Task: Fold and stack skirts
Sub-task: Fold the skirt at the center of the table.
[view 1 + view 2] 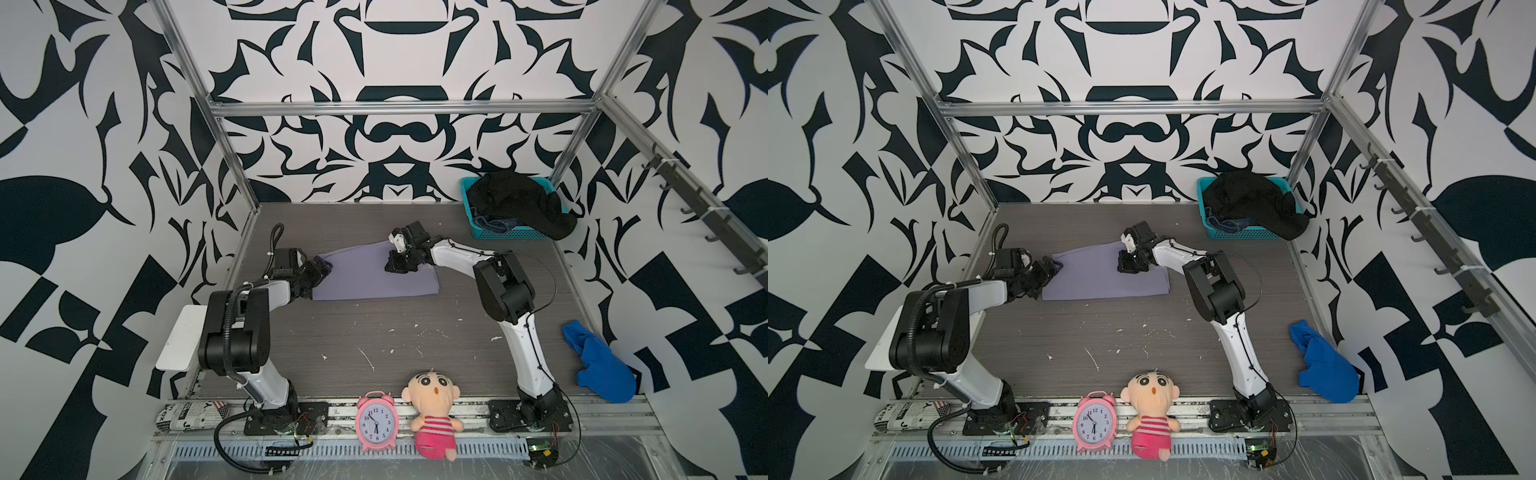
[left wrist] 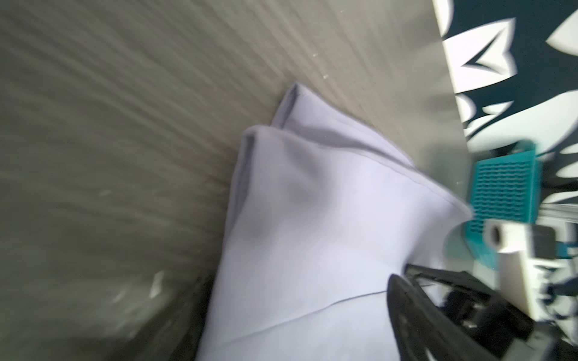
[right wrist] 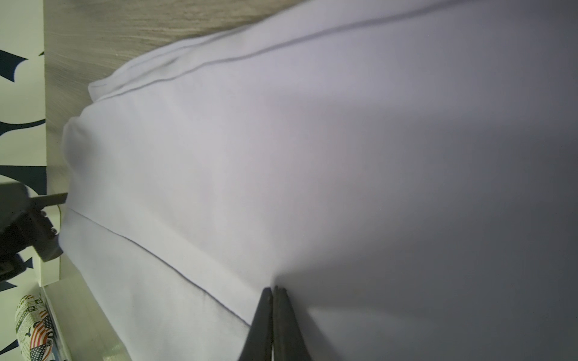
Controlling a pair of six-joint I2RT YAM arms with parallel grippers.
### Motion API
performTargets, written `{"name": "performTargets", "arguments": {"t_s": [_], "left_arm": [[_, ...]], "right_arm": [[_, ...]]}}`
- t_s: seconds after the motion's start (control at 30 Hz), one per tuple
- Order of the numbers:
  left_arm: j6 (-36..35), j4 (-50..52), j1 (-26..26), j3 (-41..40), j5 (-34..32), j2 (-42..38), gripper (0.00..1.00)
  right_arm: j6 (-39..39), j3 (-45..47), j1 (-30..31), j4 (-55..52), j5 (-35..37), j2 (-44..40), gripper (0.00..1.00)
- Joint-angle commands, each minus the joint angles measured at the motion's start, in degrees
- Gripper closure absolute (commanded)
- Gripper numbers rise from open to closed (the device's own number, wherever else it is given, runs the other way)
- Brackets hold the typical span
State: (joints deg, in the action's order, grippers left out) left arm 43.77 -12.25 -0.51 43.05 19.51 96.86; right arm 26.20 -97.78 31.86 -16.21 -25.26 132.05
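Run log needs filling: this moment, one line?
lavender skirt on table | left jaws open at its edge | right jaws shut, tips on it

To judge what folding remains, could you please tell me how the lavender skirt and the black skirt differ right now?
The lavender skirt lies folded flat on the table; the black skirt is bunched up in the teal basket, spilling over its rim. The shut right pincer is down at the lavender skirt; no pincer is near the black skirt. Both are plain, unpatterned cloth.
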Motion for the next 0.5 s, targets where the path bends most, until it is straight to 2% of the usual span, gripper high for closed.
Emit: {"name": "performTargets", "arguments": {"t_s": [0.0,0.2,0.33,0.37,0.47], "left_arm": [[4.14,-1.78,0.15,-4.11,3.38,5.37,0.2],[7.07,-9.65,0.34,-5.61,5.62,7.95,0.45],[7.73,-10.61,0.75,-5.14,5.21,9.27,0.79],[7.75,-9.78,0.71,-5.04,4.94,9.0,0.86],[5.56,-4.85,0.72,-4.31,2.68,6.97,0.96]], "right_arm": [[-1.15,0.92,-0.09,-3.48,1.27,-2.35,0.92],[-1.22,0.22,-0.07,-4.18,1.31,-1.89,0.92],[-1.23,-0.85,-0.09,-5.04,1.26,-1.53,0.92],[-1.26,-1.09,-0.07,-5.3,1.26,-1.62,0.92],[-1.6,-1.18,-0.04,-5.8,1.76,-1.95,0.92]]}}
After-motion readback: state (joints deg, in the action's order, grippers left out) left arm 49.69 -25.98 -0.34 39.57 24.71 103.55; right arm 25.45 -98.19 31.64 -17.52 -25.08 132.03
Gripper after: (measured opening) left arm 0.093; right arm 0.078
